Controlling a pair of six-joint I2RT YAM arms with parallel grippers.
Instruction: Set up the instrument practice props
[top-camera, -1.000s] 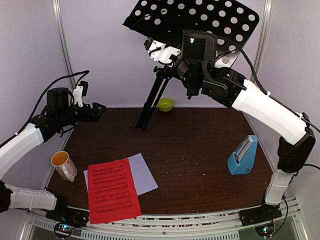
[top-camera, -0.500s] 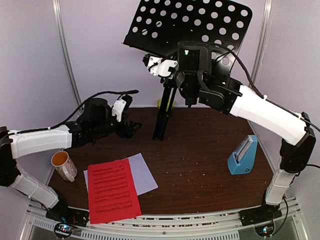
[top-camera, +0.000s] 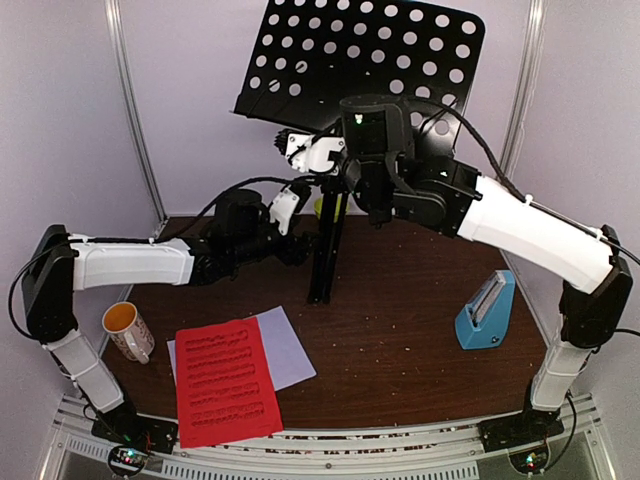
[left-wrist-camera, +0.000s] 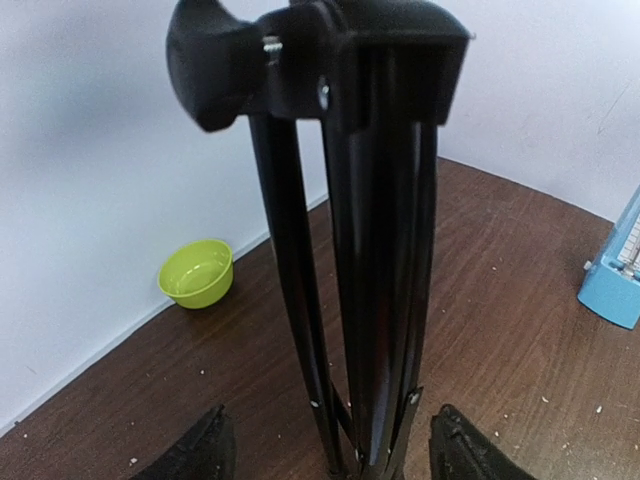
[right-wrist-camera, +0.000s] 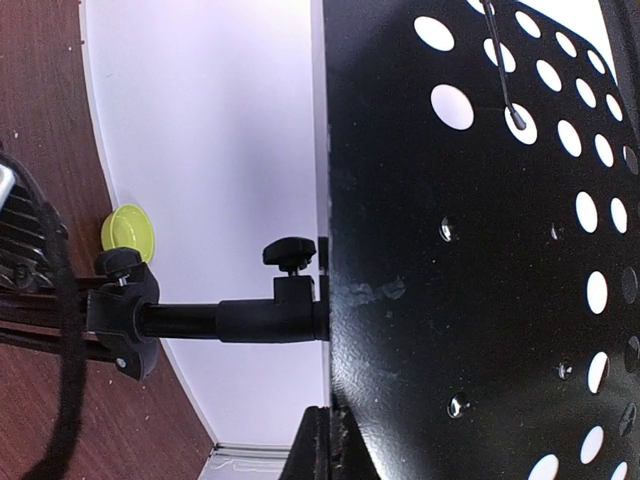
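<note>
Under its perforated desk, the music stand (top-camera: 370, 60) is upright, its tripod legs (left-wrist-camera: 370, 300) folded together. The right gripper (right-wrist-camera: 325, 445) is clamped on the desk's edge. The left gripper (left-wrist-camera: 330, 450) has its jaws apart either side of the legs, not touching. Spreading the legs looks to be what remains. The red sheet (top-camera: 225, 380) and white sheet (top-camera: 290, 345) lie in front of the stand and the metronome (top-camera: 487, 312) to its right, all unplaced. The sheets' print is too small to read, and no brand shows.

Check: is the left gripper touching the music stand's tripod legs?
Apart. The left wrist view shows the music stand's tripod legs standing between the left gripper's open fingers, with brown table visible on each side of them.
</note>
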